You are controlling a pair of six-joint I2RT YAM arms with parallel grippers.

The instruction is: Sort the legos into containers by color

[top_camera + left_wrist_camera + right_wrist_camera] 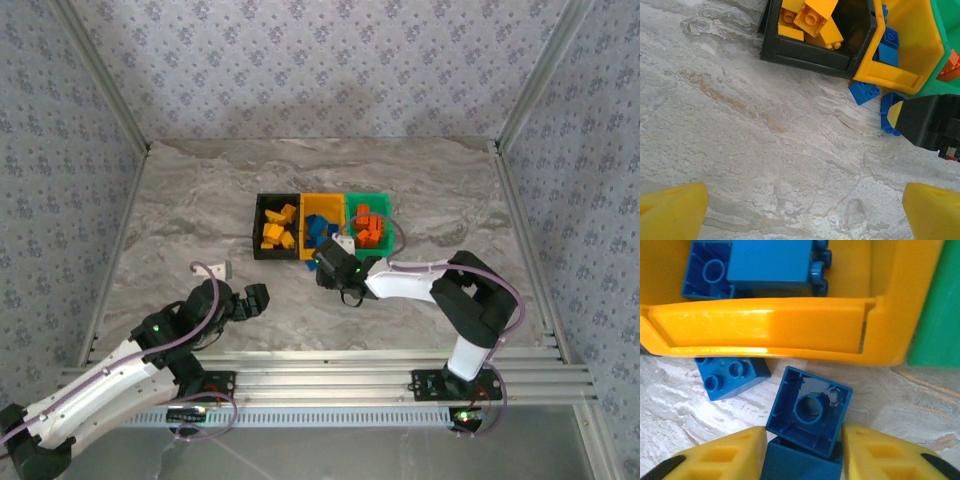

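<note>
Marbled tabletop, floral-print walls, three containers

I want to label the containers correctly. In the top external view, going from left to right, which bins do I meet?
black bin → yellow-orange bin → green bin

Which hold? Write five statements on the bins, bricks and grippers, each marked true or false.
1. The black rectangular plastic bin holds yellow-orange studded plastic bricks. True.
2. The green rectangular plastic bin holds blue bricks. False: it holds red-orange plastic bricks.
3. The right gripper is closed on a blue plastic brick, hollow underside showing. True.
4. The left gripper grips a brick. False: it is open over the marbled table.
5. Every blue brick is binned. False: one loose blue brick lies before the yellow-orange plastic bin.
</note>
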